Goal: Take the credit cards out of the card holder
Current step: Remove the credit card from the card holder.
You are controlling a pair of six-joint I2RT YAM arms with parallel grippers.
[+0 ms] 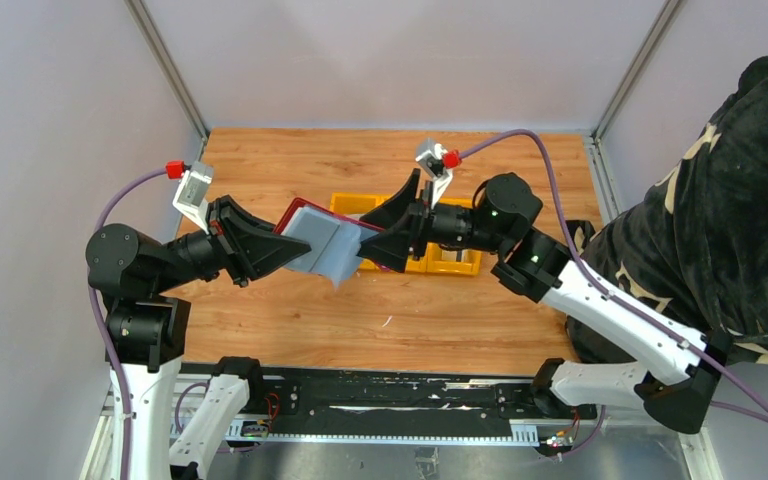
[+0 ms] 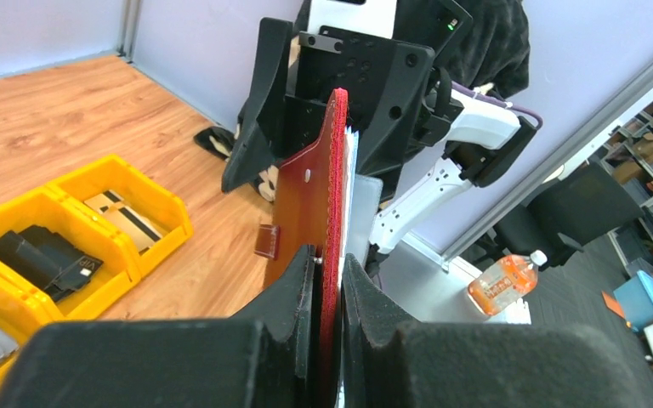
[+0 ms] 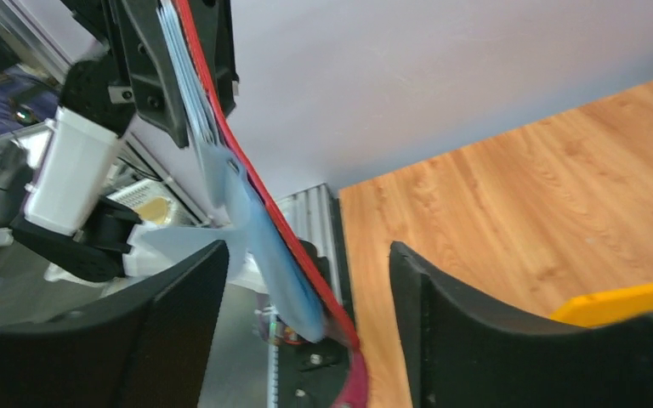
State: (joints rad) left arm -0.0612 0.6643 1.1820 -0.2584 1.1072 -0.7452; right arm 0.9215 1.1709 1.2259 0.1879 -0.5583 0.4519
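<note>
The dark red card holder hangs open in the air above the table's middle, its grey-blue lining facing the camera. My left gripper is shut on its left edge; the left wrist view shows the jaws clamped on the red cover. Thin pale card edges show inside the holder. My right gripper is open, its jaws standing either side of the holder's right edge without touching. In the right wrist view, the red cover and blue lining pass between the open fingers.
A yellow three-compartment bin stands behind and under the right gripper. In the left wrist view the bin holds bulky black objects and a striped card. A dark patterned cloth is at the right.
</note>
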